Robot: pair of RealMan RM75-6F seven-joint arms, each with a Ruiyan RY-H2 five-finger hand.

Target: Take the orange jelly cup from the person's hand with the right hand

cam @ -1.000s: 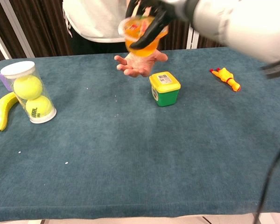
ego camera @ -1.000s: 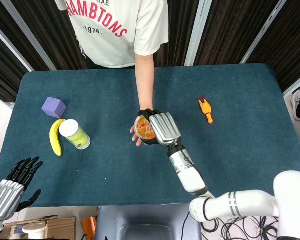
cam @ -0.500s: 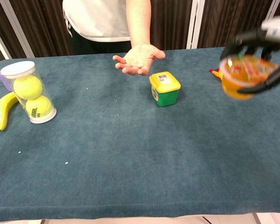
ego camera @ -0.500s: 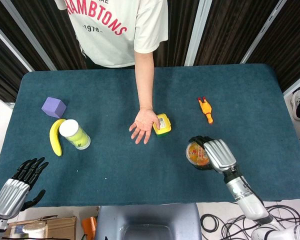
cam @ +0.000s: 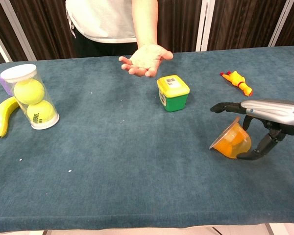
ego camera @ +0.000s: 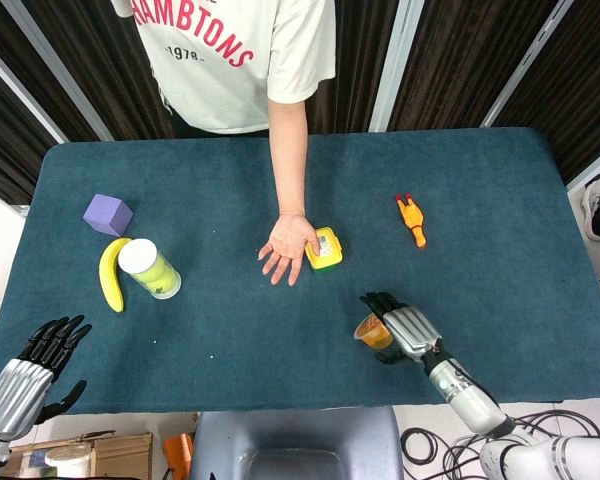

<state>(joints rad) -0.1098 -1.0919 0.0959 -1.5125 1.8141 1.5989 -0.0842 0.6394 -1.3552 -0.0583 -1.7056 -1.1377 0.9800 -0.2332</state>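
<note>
The orange jelly cup is tilted low over the table at the front right, its lower edge at the cloth. My right hand has opened and is letting go of it, with outstretched fingers above and the thumb by its base. The person's hand stays palm up and empty near the table's middle. My left hand hangs past the front left corner with fingers spread and nothing in it; the chest view does not show it.
A green box with a yellow lid stands beside the person's hand. A rubber chicken lies at the right. A tennis-ball tube, a banana and a purple cube sit at the left.
My right hand carried the jelly cup away from the person's palm to the right, then down and toward the front edge. The cup is now tilted at table level. The person's hand stayed.
</note>
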